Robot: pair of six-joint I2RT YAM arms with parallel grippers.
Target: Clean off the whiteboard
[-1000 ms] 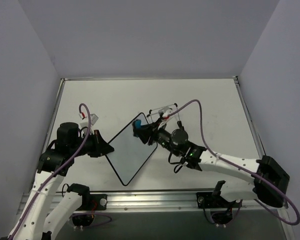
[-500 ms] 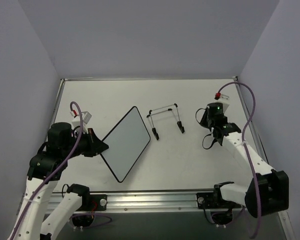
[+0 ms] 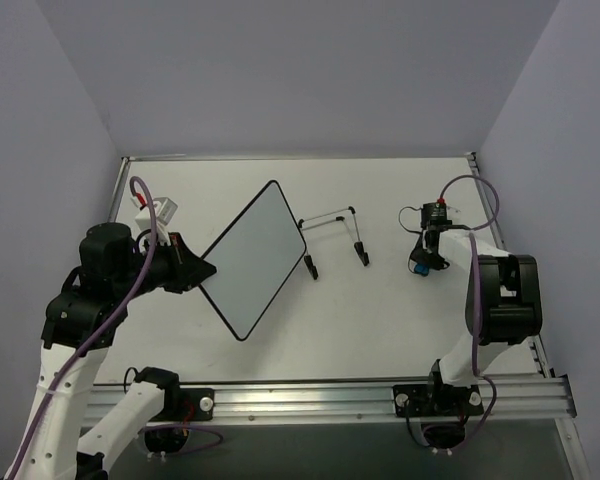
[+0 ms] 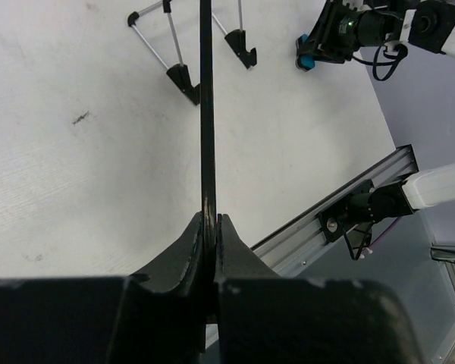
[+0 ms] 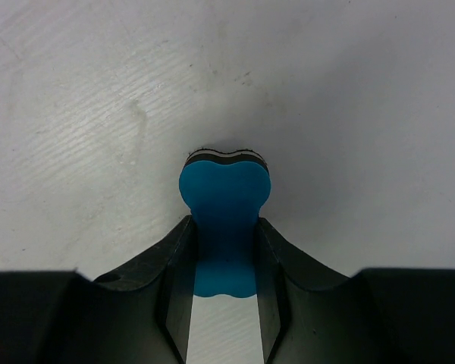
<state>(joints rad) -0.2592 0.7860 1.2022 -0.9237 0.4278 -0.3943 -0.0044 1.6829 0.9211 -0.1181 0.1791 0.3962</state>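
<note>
Grey walls box in the white table point(image 3: 380, 330) on three sides, with open tabletop between the wire stand point(image 3: 332, 238) and the right rail. My left claw point(image 4: 211, 226) is pressed tight on a corner of the whiteboard point(image 3: 255, 258), which sits diagonally left of centre. My right arm is folded near the right edge, and my right claw point(image 5: 226, 254) pinches the blue eraser point(image 5: 225, 199) nose-down.

whiteboard point(image 4: 206, 114) edge-on, top cropped (left wrist)
</note>
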